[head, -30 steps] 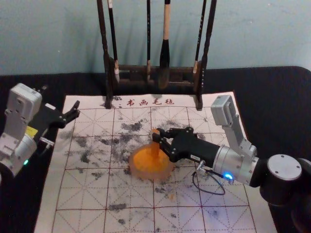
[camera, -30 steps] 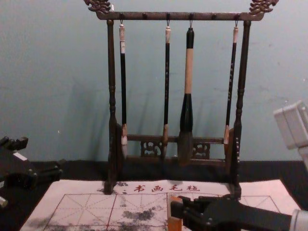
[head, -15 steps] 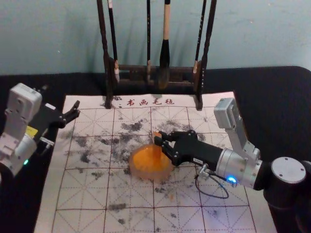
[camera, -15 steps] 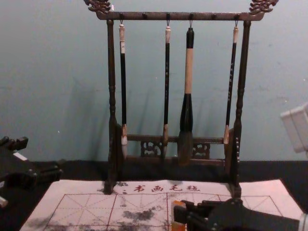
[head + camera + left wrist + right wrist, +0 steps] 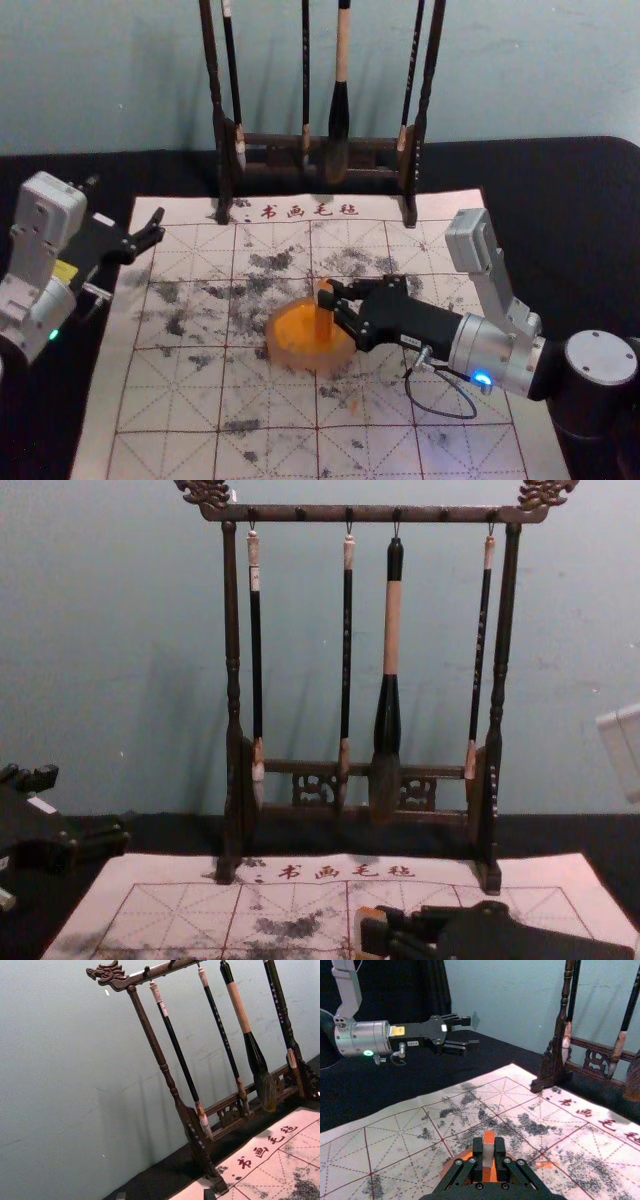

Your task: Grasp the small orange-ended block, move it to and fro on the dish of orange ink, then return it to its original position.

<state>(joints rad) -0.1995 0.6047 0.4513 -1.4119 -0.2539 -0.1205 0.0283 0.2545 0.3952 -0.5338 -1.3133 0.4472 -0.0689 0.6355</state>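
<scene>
Clutching the block (image 5: 323, 324) before 书画毛毡 (image 5: 322, 210), right pincer (image 5: 328, 294) overhangs dish (image 5: 300, 359), left pincer (image 5: 160, 225) agape opposite.

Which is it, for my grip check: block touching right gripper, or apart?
Touching: in the right wrist view, the right gripper pinches the block between fingertips.

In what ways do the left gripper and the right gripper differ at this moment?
The left gripper is open and empty, while the right gripper is shut on the block. The left gripper hangs at the mat's left edge; the right gripper is at the dish of orange ink. Both are black.
</scene>
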